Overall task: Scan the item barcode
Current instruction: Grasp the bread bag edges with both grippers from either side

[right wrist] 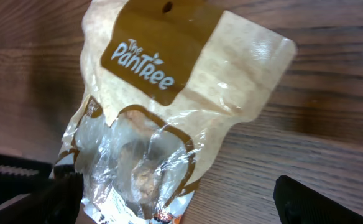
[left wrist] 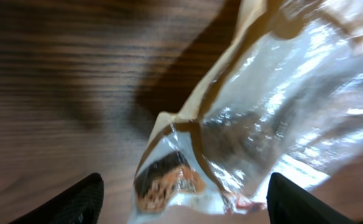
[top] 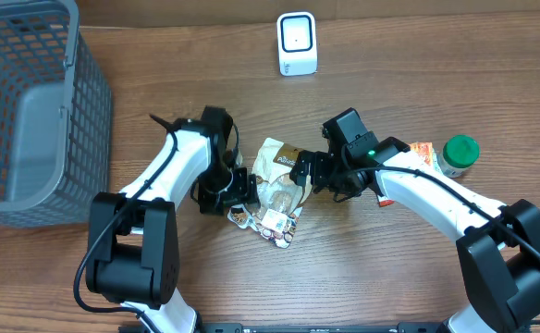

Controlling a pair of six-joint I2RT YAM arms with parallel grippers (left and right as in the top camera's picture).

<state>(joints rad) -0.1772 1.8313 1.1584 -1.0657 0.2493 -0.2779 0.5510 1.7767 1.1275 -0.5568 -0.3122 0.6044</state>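
Scan not yet done. Bag (top: 275,180) flat on bench (top: 390,55), mid-scene, well apart from scanner (top: 297,43) at far side. Left tool (left wrist: 184,202) and right tool (right wrist: 175,193) both spread open astride it, gripping nothing. Left to do: grasp, lift, present to scanner.

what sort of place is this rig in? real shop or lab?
Probably a mock checkout set up on a lab bench, not a real shop: a small white scanner stands on the wooden table, with a grey mesh basket at the left and a snack pouch and green-capped bottle as items.
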